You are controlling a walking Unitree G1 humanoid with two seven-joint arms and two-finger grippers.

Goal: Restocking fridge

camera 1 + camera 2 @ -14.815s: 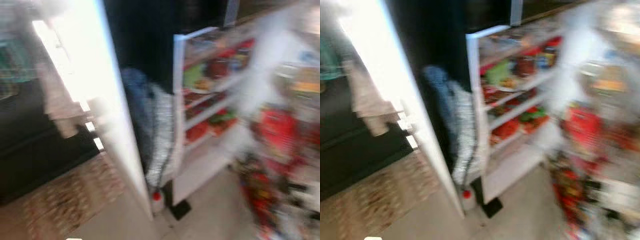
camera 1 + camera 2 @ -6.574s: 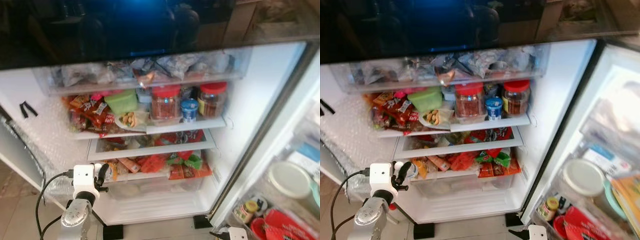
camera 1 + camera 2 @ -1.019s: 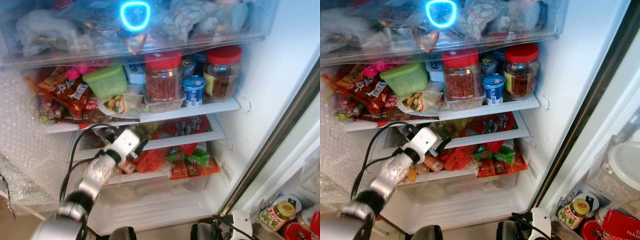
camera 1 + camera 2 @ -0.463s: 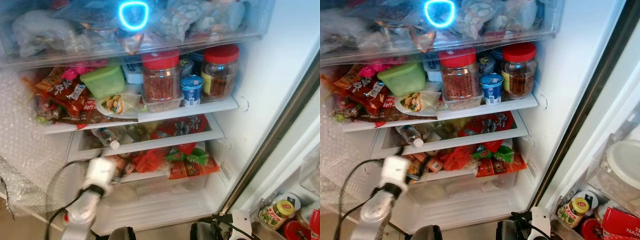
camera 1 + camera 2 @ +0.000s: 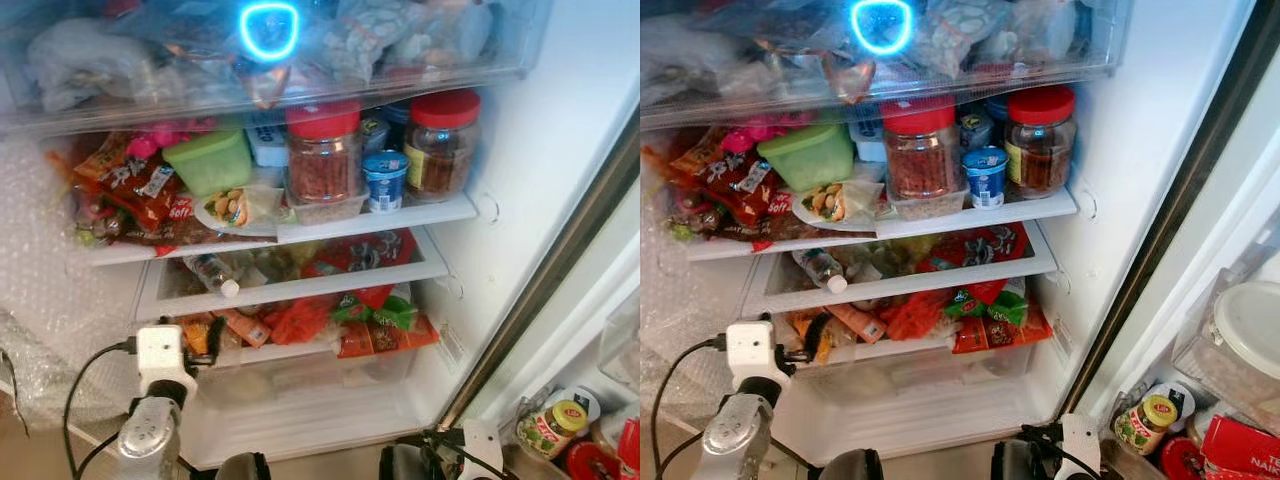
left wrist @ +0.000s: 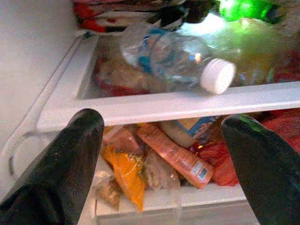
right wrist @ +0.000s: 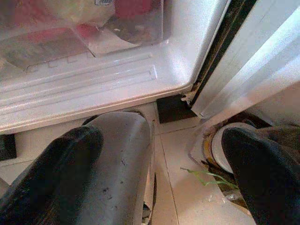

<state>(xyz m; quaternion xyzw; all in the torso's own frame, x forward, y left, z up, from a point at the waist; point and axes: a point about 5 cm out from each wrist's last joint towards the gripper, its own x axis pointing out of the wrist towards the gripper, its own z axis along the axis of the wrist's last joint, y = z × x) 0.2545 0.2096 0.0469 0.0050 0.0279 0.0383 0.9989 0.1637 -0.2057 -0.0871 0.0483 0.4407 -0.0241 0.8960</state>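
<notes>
- The left gripper (image 6: pixel 159 154) hung in front of the fridge's (image 5: pixel 500 230) lower left shelves, its black fingers (image 6: pixel 61 164) spread wide and holding nothing.
- A clear water bottle (image 6: pixel 173 58) with a white cap lay on its side in the shallow drawer (image 5: pixel 290 290), among snack packets.
- The right gripper (image 7: pixel 159 173) hung low by the floor, fingers parted and empty.
</notes>
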